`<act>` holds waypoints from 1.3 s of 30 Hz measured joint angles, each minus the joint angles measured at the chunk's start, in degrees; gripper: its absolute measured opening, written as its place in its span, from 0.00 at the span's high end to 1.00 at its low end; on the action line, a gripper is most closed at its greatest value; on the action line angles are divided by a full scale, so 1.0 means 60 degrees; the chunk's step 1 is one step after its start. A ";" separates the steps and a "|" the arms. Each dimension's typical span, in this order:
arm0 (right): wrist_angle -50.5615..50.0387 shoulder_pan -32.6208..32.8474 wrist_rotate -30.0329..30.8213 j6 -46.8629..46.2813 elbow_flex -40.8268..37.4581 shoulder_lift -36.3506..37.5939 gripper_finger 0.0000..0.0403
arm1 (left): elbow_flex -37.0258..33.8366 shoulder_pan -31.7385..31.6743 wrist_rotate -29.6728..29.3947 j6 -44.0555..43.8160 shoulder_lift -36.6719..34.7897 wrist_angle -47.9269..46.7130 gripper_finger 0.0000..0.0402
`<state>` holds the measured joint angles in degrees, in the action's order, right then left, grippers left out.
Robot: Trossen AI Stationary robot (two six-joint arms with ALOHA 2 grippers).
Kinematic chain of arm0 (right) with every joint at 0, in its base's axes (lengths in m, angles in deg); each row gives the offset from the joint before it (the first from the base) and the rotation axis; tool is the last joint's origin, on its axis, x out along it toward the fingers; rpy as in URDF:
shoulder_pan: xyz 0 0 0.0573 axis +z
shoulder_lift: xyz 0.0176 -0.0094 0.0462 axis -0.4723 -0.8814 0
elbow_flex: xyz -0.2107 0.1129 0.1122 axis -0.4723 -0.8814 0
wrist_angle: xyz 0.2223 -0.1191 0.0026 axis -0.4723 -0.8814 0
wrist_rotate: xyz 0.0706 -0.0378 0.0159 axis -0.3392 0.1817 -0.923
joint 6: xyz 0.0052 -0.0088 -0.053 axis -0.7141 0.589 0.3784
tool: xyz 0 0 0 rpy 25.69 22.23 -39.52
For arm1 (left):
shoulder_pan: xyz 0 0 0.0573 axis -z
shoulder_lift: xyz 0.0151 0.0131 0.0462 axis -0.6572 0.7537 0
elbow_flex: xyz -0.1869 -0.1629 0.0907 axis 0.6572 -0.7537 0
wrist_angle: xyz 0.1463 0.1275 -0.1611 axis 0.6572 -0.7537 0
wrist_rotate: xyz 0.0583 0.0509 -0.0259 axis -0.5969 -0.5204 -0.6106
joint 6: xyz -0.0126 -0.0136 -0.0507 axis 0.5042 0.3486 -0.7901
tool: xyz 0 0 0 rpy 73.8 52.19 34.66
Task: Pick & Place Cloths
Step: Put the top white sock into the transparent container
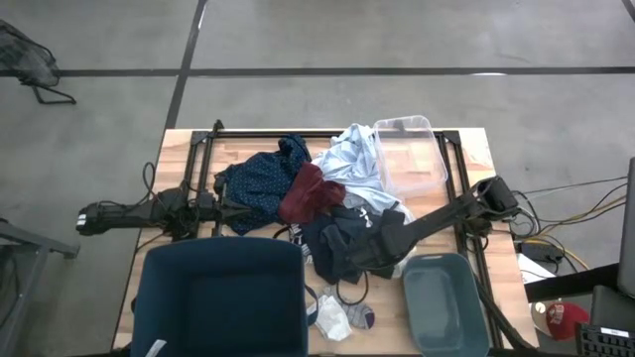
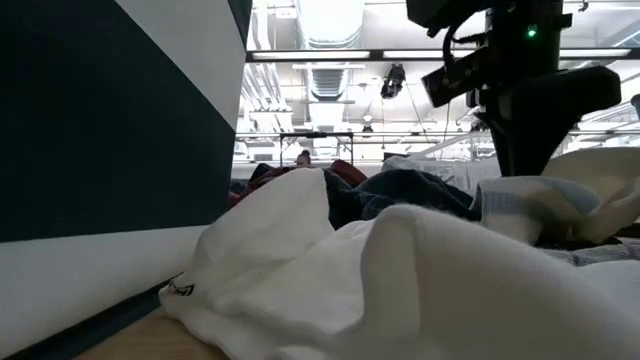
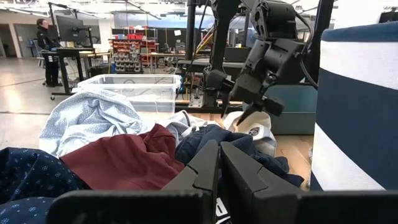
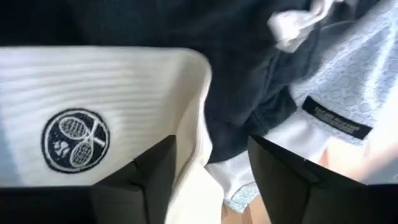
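Cloths lay in one loose heap in the middle of the table (image 1: 466, 149). From above I counted one navy dotted shirt (image 1: 254, 185), one maroon piece (image 1: 310, 193), one pale blue-white shirt (image 1: 349, 157) and one black printed garment (image 1: 334, 241). Small grey-white socks (image 1: 340, 315) lay near the front edge, apart from the heap; how many they were I could not tell. There were three containers: one dark blue fabric bin (image 1: 220, 297) at the front left, one clear plastic box (image 1: 410, 157) at the back right, and one grey tub (image 1: 444, 302) at the front right.

The right gripper (image 1: 369, 250) was low over the black printed garment. The right wrist view showed its jaws: they stood apart around a cream ribbed cuff (image 4: 99, 106) with a round tennis-racket badge (image 4: 76, 140), the fold of this cloth between them, and dark cloth beside it. The high view did not show this cuff clearly.

The left gripper (image 1: 236, 211) waited at the left edge of the heap, its jaws together, holding nothing; this was seen in the left wrist view (image 3: 219, 163). That view also showed a person (image 3: 46, 46) standing far back in the room. The low view was mostly filled by white fabric (image 2: 400, 290) close to the camera.
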<state>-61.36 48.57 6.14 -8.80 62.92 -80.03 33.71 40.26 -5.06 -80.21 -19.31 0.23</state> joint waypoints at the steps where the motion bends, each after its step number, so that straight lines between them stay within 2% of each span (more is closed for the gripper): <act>1: 0.0032 0.0000 0.0012 0.0000 -0.0003 0.0063 0.56 | 0.0000 -0.0003 -0.0004 0.0001 0.0003 0.0000 0.94; 5: 0.0041 0.0031 -0.0046 -0.0040 0.0143 0.0331 0.66 | 0.0000 0.0000 -0.0004 0.0001 0.0003 0.0000 0.94; 9: 0.0036 0.0085 -0.0025 -0.0060 0.0439 0.0478 0.71 | 0.0000 -0.0004 -0.0002 -0.0001 0.0003 0.0000 0.94; 13: 0.0036 0.0080 0.0008 -0.0146 0.0416 0.0500 0.69 | 0.0000 0.0000 0.0000 -0.0003 0.0003 0.0000 0.94; 24: 0.0122 0.0076 0.0004 -0.0357 -0.0303 0.0482 0.53 | 0.0000 -0.0002 0.0000 -0.0001 0.0001 0.0000 0.94; 35: 0.0630 0.0062 -0.0708 -0.0782 -0.0585 0.0477 0.63 | 0.0000 -0.0004 -0.0003 -0.0001 0.0003 0.0000 0.94; 39: 0.0653 0.0062 -0.0594 -0.0746 -0.0821 0.0471 0.66 | 0.0000 -0.0004 -0.0003 -0.0003 -0.0001 0.0000 0.94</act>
<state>-57.44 48.94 2.57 -13.27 57.99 -77.21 33.71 40.24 -5.08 -80.23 -19.32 0.23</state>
